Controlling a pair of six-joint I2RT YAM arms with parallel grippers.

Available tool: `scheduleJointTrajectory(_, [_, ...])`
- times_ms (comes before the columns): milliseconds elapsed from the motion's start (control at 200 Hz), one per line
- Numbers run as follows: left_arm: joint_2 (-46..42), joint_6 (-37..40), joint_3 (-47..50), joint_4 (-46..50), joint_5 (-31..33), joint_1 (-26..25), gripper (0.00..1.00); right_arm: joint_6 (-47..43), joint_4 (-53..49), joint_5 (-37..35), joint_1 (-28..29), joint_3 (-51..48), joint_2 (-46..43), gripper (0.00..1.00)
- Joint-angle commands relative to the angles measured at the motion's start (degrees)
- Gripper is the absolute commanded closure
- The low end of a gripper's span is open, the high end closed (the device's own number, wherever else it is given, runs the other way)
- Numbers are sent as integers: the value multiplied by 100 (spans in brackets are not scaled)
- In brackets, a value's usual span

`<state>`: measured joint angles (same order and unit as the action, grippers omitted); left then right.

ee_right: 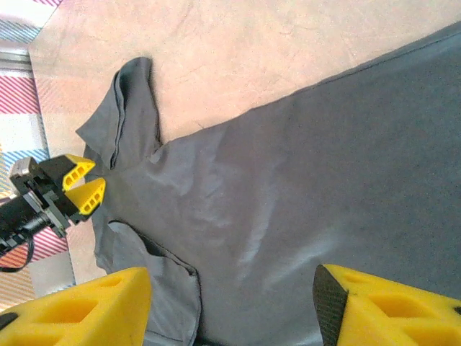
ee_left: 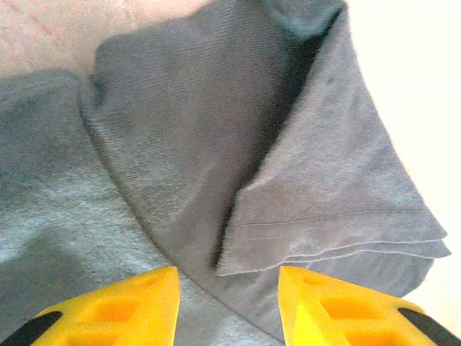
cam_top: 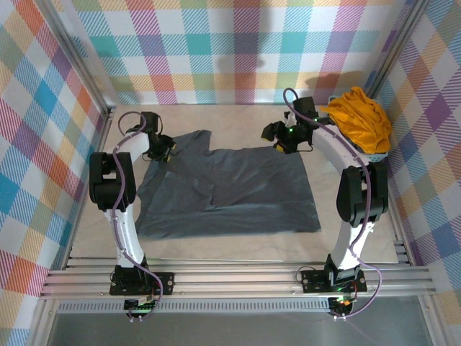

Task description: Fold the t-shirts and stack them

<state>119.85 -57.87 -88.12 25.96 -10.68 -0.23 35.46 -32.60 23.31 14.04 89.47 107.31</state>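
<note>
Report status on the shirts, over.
Left claw open over the folded-over sleeve. Right claw open, empty. Grey t-shirt spread out, not yet folded. Mustard t-shirt heaped at far right, out of the way.

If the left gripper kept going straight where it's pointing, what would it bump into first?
Most likely the dark grey t-shirt: the left gripper points at its folded-over sleeve, whose hem lies just ahead of the open fingers. How far off the cloth is, I can't tell.
</note>
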Motion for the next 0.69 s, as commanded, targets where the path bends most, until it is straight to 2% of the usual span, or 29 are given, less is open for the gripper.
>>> scheduleJointTrajectory(0, [-36,-10,-119,34,34,-7,60,-66,20,197,-7,56,36,38])
scheduleJointTrajectory(340, [534,155,-549,71,-223,-42,62,-48,44,239,-16,-26,-4,39])
scheduleJointTrajectory(690, [519,225,-602,380,37,-122,60,16,95,264,-16,-44,19,39])
